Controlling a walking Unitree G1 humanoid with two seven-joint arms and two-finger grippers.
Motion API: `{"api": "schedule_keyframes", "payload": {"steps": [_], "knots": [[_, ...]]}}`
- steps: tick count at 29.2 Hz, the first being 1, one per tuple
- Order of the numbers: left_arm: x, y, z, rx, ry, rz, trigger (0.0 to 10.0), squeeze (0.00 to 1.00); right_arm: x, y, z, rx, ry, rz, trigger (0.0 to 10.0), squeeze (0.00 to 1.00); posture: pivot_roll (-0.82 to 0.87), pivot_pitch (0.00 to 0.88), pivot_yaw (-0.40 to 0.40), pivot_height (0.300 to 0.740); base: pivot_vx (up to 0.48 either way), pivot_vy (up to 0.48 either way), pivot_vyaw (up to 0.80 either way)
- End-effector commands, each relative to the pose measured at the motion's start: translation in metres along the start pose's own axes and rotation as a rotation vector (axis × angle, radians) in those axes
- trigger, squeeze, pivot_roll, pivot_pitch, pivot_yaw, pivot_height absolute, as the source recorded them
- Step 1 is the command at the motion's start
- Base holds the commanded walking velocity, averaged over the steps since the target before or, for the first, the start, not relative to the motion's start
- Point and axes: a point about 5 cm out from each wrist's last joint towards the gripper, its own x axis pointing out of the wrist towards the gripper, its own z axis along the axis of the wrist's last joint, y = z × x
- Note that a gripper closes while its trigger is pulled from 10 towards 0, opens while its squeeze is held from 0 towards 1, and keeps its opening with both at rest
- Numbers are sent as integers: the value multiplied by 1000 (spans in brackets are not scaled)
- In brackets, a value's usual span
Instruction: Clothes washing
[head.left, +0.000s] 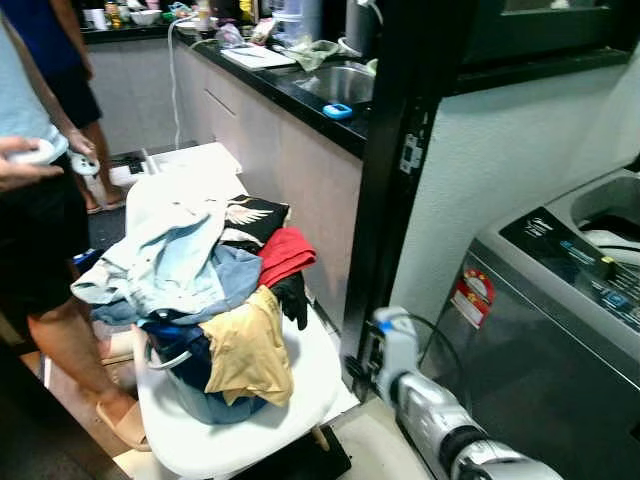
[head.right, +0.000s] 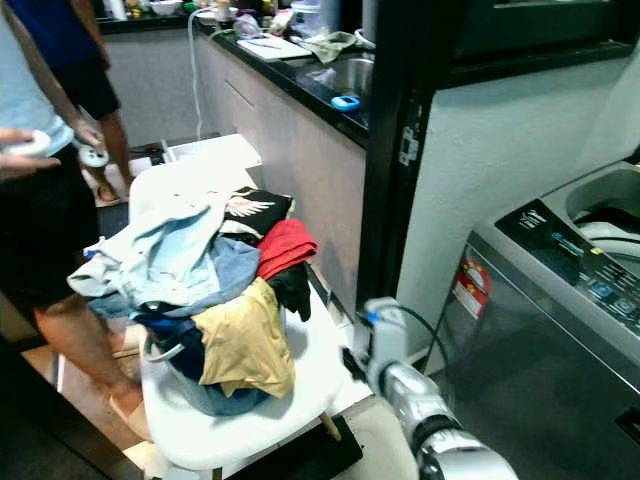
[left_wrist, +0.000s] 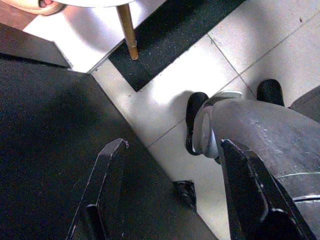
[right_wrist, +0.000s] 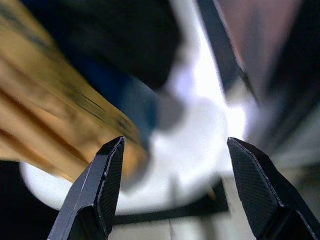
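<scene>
A heap of clothes (head.left: 190, 260) overflows a blue basket (head.left: 185, 365) standing on a white chair (head.left: 310, 375). On the heap's near side lie a yellow garment (head.left: 250, 345), a red one (head.left: 285, 252) and a black one. The top-loading washing machine (head.left: 545, 330) stands at the right, its tub (head.left: 612, 215) uncovered. My right arm (head.left: 420, 410) reaches low between the machine and the chair. My right gripper (right_wrist: 172, 142) is open, facing the blurred yellow garment (right_wrist: 55, 110) and the chair seat (right_wrist: 195, 160), holding nothing. My left gripper (left_wrist: 174, 144) hangs open above the floor tiles.
A person (head.left: 35, 210) holding white controllers stands close to the chair's left; another person (head.left: 60, 50) is farther back. A black-topped counter with a sink (head.left: 335, 85) runs behind the chair. A black pillar (head.left: 395, 170) separates chair and machine. A black mat (left_wrist: 165, 45) lies under the chair leg.
</scene>
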Motion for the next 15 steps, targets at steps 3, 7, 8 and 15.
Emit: {"api": "schedule_keyframes", "payload": {"steps": [3,7,8,15], "knots": [[-2,0,-10,10,47,-10,10000,0,8,14,21,-48,-88,88,10000,0,4,0,-53,740,0,0,267],[-2,-4,-12,12,55,-14,10000,0,15,27,46,-71,-174,151,10000,0,-4,0,-49,740,0,0,800],[-2,-6,-14,13,59,-16,10000,0,16,30,52,-73,-195,166,10000,0,-4,0,-49,740,0,0,800],[-4,-10,-19,15,73,-27,10000,0,20,42,61,-210,-201,224,10000,0,-4,0,-49,740,0,0,757]]}}
